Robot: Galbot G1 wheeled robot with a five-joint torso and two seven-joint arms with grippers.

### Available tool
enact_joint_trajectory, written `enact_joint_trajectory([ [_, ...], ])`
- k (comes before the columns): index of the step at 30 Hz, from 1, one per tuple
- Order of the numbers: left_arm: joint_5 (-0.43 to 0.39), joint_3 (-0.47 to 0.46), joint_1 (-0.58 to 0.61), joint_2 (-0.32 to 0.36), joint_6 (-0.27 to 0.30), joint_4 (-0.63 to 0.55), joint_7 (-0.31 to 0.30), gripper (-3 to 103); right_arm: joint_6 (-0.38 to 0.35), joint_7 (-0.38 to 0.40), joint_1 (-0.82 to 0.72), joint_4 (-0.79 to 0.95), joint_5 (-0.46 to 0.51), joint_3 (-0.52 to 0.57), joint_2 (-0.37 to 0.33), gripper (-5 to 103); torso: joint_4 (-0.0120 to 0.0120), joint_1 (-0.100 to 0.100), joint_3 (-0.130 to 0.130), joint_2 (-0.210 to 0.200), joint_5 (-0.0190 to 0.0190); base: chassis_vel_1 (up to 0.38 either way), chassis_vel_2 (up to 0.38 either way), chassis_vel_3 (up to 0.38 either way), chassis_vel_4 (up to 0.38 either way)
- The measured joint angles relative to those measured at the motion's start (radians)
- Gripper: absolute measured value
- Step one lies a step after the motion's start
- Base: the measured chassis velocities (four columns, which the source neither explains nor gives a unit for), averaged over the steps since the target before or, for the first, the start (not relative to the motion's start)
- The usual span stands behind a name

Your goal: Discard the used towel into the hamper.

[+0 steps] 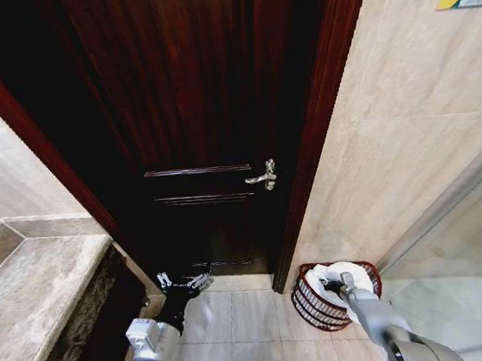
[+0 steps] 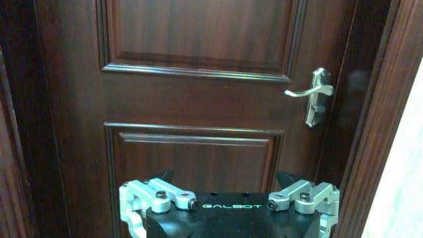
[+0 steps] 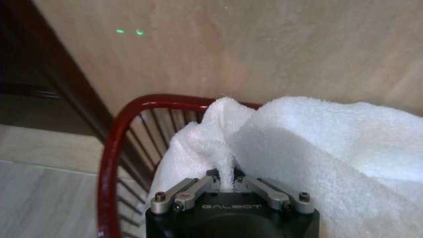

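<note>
A white towel (image 1: 337, 271) bulges out of the round red-brown hamper (image 1: 312, 303), which stands on the floor beside the door frame. My right gripper (image 1: 335, 287) sits over the hamper's mouth. In the right wrist view that gripper (image 3: 226, 179) is shut on a fold of the towel (image 3: 317, 148), with the hamper rim (image 3: 155, 101) curving just past it. My left gripper (image 1: 183, 284) hangs low in front of the dark door, open and holding nothing; the left wrist view has its fingers (image 2: 162, 191) spread wide.
A dark wooden door (image 1: 191, 125) with a silver handle (image 1: 263, 176) faces me. A stone counter (image 1: 27, 292) runs along the left. Beige tiled wall (image 1: 409, 126) and a glass shower panel (image 1: 466, 242) close off the right. Pale floor tiles (image 1: 231, 321) lie between.
</note>
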Motion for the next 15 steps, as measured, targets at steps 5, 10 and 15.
enact_joint_trajectory([
  [5,0.000,0.000,0.000,0.000,0.000,0.000,0.000,100,-0.006,0.003,0.008,-0.008,-0.007,-0.001,-0.008,7,-0.0001,-0.014,-0.016,-0.029,-0.0002,0.000,0.000,0.000,0.000],
  [10,0.000,0.000,0.000,0.000,0.000,0.000,0.000,100,-0.020,0.020,0.004,-0.012,-0.007,0.003,0.010,7,0.0000,-0.028,-0.033,-0.061,-0.0001,0.000,0.000,0.000,0.000],
  [15,0.000,0.000,0.000,0.000,0.000,0.000,0.000,100,-0.043,0.025,0.004,-0.022,0.005,0.006,0.017,7,-0.0001,-0.042,-0.048,-0.090,-0.0002,0.000,0.000,0.000,0.000],
])
